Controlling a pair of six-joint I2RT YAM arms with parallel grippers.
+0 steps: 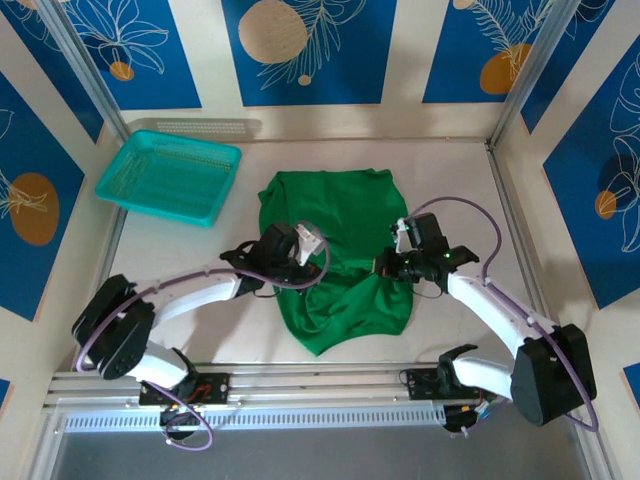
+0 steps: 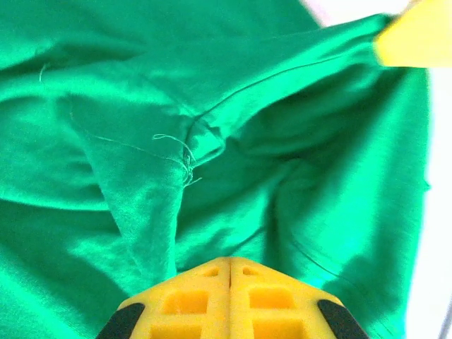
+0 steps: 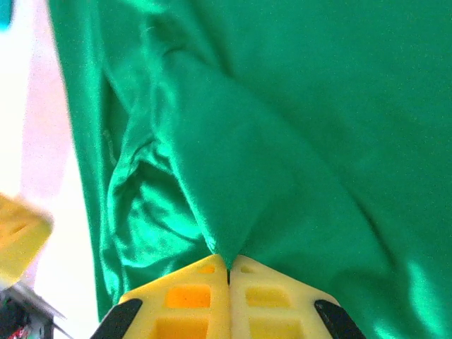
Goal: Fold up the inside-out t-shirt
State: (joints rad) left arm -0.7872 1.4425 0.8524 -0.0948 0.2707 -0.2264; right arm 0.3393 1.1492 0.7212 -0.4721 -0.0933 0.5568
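- Far left, the teal mesh basket (image 1: 170, 178) sits at the back corner, well apart from the cloth. I don't think it causes trouble unless a wide swing of the left arm clips it.
- The left gripper (image 2: 229, 263) has its fingers pressed together above the green cloth, just below a seam with loose threads (image 2: 180, 152). That's a small bite, so my guess is it slips out if the pull is quick.
- The green t-shirt (image 1: 335, 215) lies mid-table between the two grippers. Its top half is fairly flat toward the back wall, and the lower half is rumpled toward the arm bases. If only one layer is caught, a lift would drag it into a bunch rather than make a clean fold.
- The right gripper (image 3: 227, 263) is clamped on a raised pleat, with slack folds hanging to its left. The two grippers are near each other, so uneven lifting could twist the shirt, or they could bump.
- The table (image 1: 460, 190) is pale and smooth, so the cloth will probably slide rather than stay put. There's a metal rail (image 1: 320, 378) along the near edge.
- The walls (image 1: 300, 50) are cream with blue leaf-print panels.
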